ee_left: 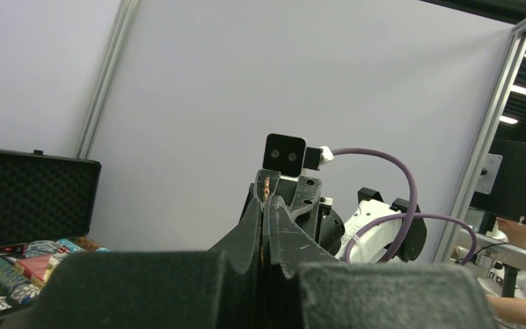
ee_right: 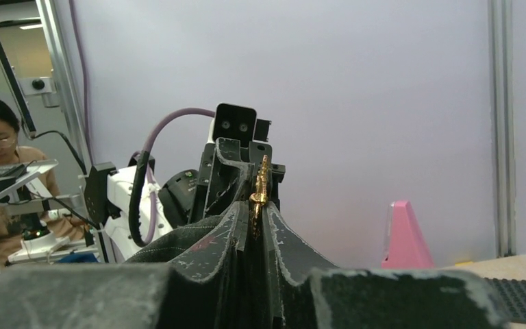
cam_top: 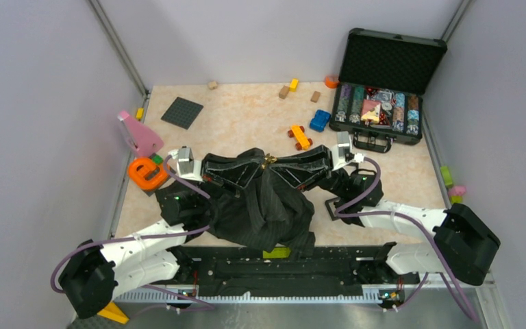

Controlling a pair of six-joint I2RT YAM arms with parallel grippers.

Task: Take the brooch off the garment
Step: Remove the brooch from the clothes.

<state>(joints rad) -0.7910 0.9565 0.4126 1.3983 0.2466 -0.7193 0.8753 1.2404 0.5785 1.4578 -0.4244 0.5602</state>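
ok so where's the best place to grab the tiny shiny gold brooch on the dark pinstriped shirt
I'd grip the tiny shiny gold brooch by its upper part, which stands clear above the dark pinstriped shirt. It sits upright and edge-on, so squeeze its two broad faces, coming in level from the right, as the right gripper does.

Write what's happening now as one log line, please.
left gripper: shut on garment | right gripper: closing on brooch | garment: pulled up in a peak | brooch: on that peak
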